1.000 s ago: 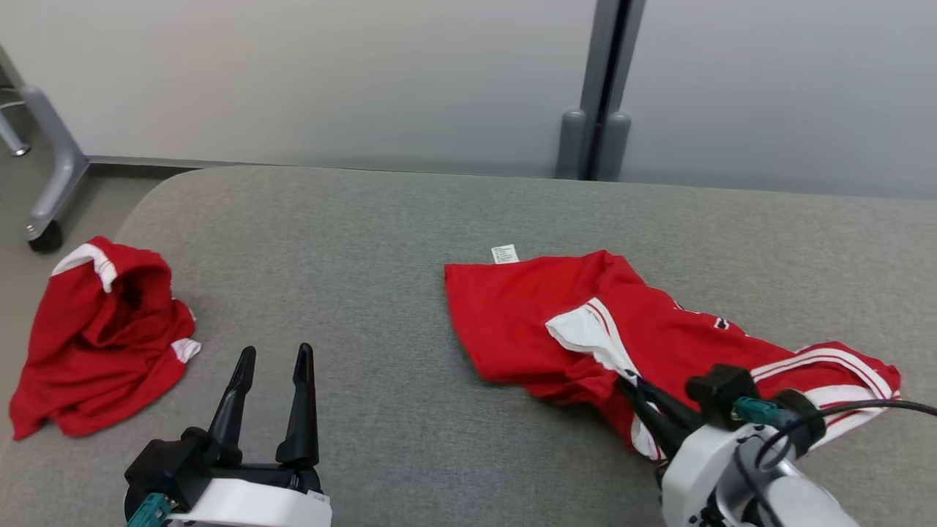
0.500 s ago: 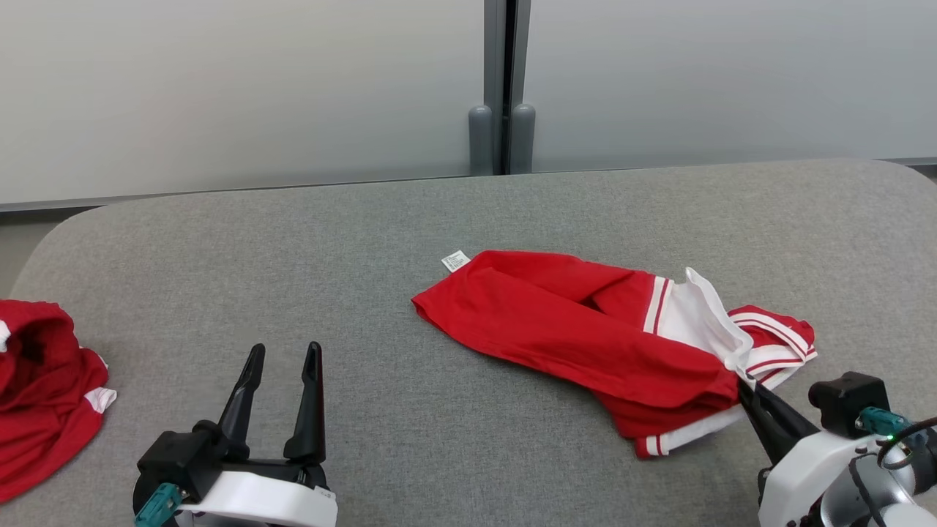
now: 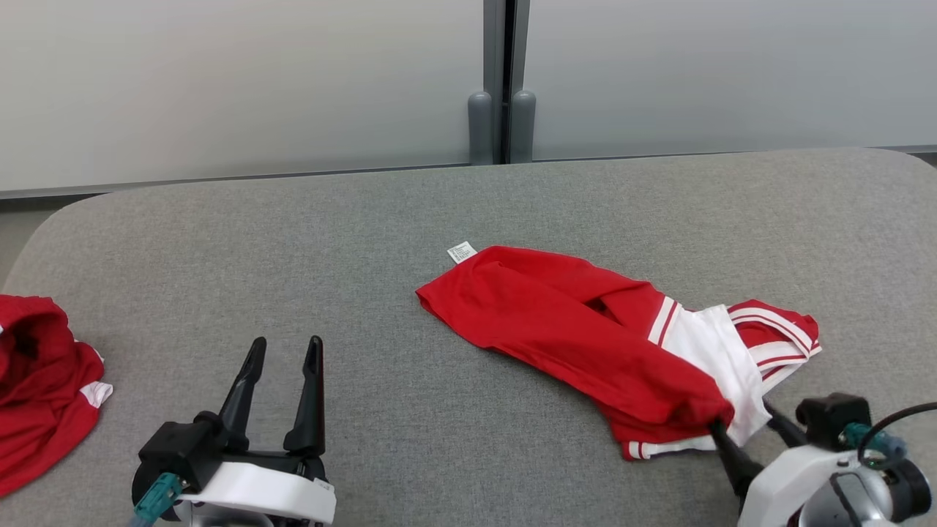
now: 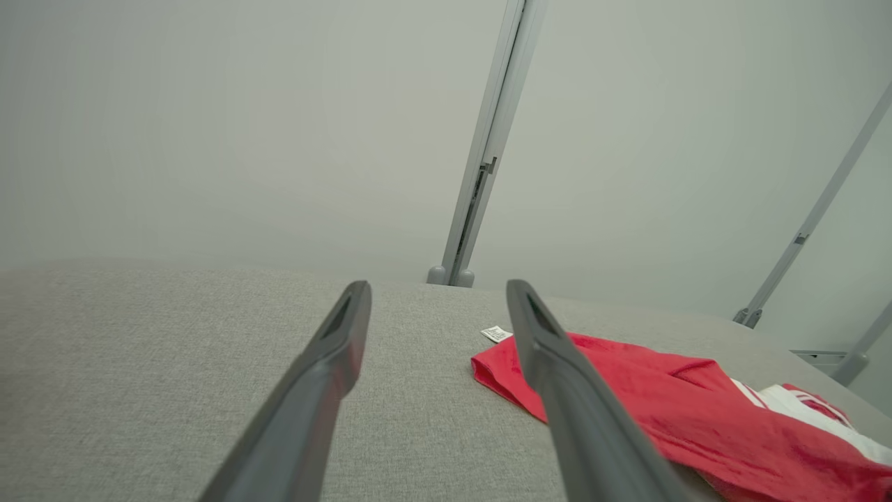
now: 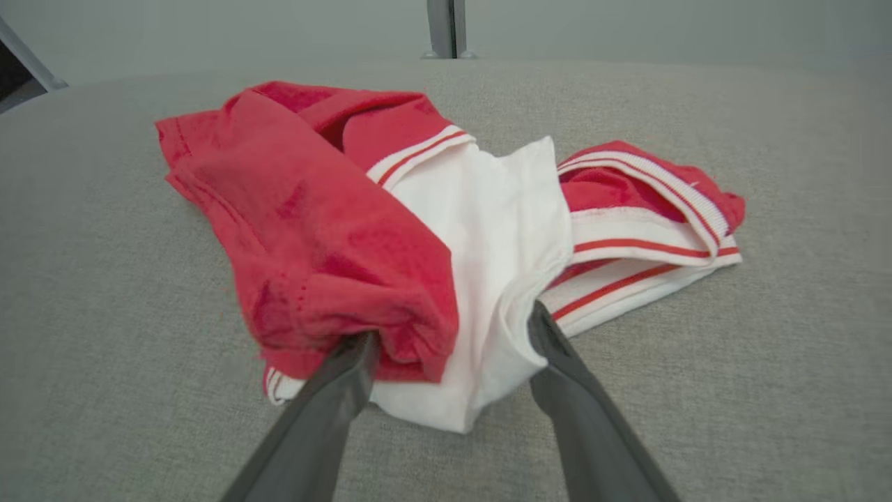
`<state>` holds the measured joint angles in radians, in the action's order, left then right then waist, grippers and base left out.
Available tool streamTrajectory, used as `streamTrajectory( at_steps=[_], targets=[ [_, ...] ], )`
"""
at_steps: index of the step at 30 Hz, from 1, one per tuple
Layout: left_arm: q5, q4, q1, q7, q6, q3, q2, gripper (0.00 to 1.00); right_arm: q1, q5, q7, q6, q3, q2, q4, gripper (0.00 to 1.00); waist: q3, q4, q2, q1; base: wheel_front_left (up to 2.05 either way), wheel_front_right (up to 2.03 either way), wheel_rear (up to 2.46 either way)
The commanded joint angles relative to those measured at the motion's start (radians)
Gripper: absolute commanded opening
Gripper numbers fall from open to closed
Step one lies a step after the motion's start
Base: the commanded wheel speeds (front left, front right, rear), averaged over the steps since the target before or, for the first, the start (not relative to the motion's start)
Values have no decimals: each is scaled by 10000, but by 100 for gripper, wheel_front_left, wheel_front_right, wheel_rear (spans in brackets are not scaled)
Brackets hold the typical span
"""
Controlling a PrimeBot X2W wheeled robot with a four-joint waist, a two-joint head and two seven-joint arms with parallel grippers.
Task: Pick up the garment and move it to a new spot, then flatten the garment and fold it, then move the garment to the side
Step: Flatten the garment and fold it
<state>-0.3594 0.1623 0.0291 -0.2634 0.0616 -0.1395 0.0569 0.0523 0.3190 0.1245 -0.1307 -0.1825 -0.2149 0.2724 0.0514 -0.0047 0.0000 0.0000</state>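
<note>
The garment, red with white striped trim and a small white tag, lies crumpled on the right half of the grey table. My right gripper is at its near end, open, its two fingers straddling a bunch of red and white cloth that rests on the table. In the right wrist view the garment sags between the spread fingers of that gripper. My left gripper stands open and empty at the lower left, well left of the garment. The left wrist view shows this gripper wide apart.
A second red and white garment lies bunched at the table's left edge. Grey partition panels with a vertical post stand behind the table. The table's rounded corners are at far left and far right.
My right gripper has opened and let go of the garment, which has settled onto the table. The head camera swung right early on. The left gripper has moved a little.
</note>
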Motion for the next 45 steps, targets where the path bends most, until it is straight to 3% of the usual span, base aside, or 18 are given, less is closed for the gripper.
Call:
streamTrajectory(
  at_steps=[1, 13, 21, 26, 31, 36, 38, 45],
  targets=[
    [23, -64, 149, -20, -43, 98, 107, 100, 179, 92, -43, -2, 111, 41, -356, 100, -11, -7, 0, 0, 0, 0, 0],
    [-69, -527, -77, 47, -287, 310, 332, 100, 51, -83, -1028, -2, 674, 303, -2550, 100, -243, 54, 0, 0, 0, 0, 0],
    [-128, -732, -241, 113, -378, 183, 290, 100, -38, -20, -2244, -2, 674, 587, -2833, 100, -373, 89, 0, 0, 0, 0, 0],
    [-220, -842, -341, 202, -386, -30, 221, 100, -168, -293, -2408, -2, 861, 743, -2543, 100, -404, 99, 0, 0, 0, 0, 0],
    [-279, -895, -320, 229, -429, -175, 190, 100, -112, -441, -2021, -2, 664, 611, -2257, 100, -367, 78, 0, 0, 0, 0, 0],
    [-320, -841, -242, 205, -404, -261, 179, 100, 37, -276, -760, -2, 44, 266, -1480, 100, -396, 180, 0, 0, 0, 0, 0],
    [-329, -823, -218, 188, -386, -270, 190, 100, 88, -176, 17, -2, -80, 301, -1041, 100, -441, 367, 0, 0, 0, 0, 0],
    [-365, -817, -324, 177, -410, -280, 224, 100, -26, -166, 1155, -2, 232, 556, -405, 100, -410, 814, 0, 0, 0, 0, 0]
  ],
)
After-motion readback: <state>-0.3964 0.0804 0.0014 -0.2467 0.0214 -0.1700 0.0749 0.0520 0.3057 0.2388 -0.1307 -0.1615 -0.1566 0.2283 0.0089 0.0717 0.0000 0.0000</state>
